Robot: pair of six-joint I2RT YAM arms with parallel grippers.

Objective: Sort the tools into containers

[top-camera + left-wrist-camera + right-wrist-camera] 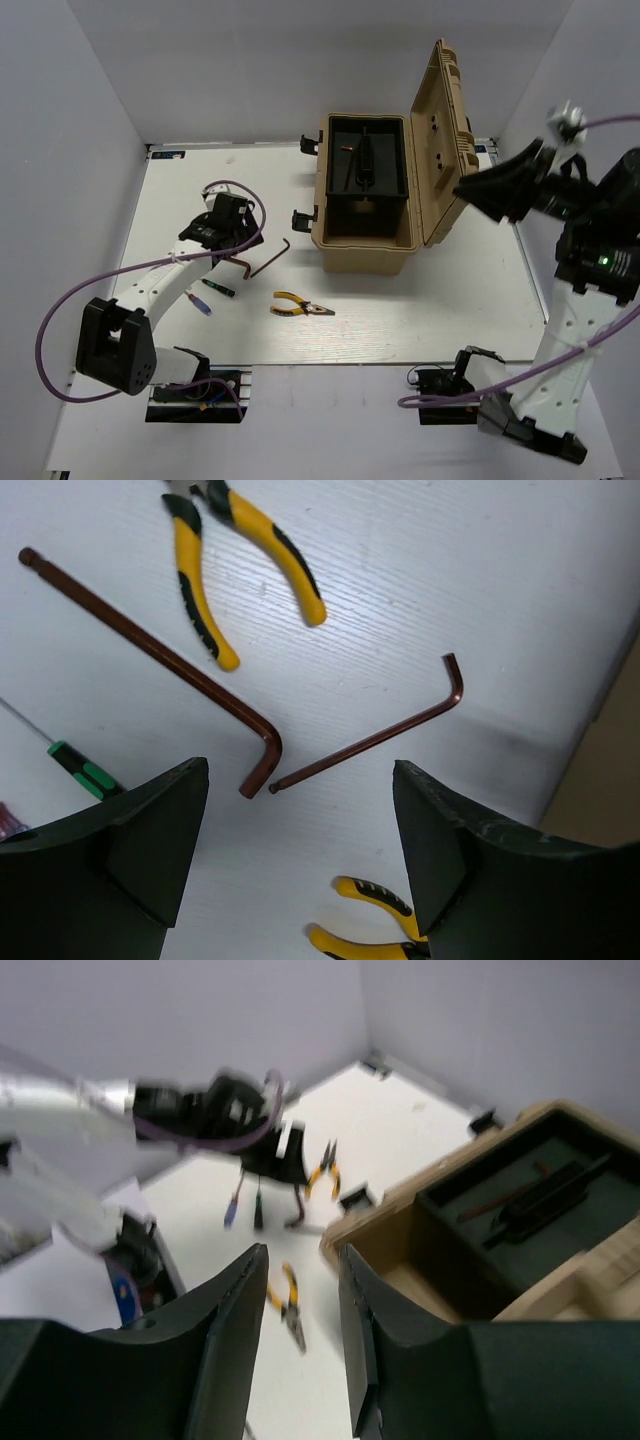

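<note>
Surface: A white table (440, 300) is shown. A faint grain is seen on it in the left wrist view, and soft shadows are cast beneath the tools.
Room: The table is closed in by plain pale walls (250, 60) at the back, left and right.
Toolbox: A tan ribbed toolbox (365, 245) is stood at the far middle of the table. Its lid (450, 130) is raised on the right side, and a black inner tray (365, 165) is seated in the top.
Hex keys: A long hex key (160, 660) and a shorter hex key (370, 738) are laid on the table left of the toolbox. Their ends are just beside each other.
Pliers: One pair of yellow-handled pliers (240, 550) is laid near the long key. A second pair (365, 920) is partly cut off at the lower edge of the left wrist view.
Screwdriver: A green-handled screwdriver (80, 770) is laid flat, partly hidden by a finger.
Left gripper: The left gripper (300, 770) is held low over the two hex keys. Its jaws are spread wide and nothing is grasped.
Right gripper: The right gripper (303, 1255) is held high to the right of the toolbox. The view is blurred. A narrow gap is seen between the jaws, with nothing in it.
</note>
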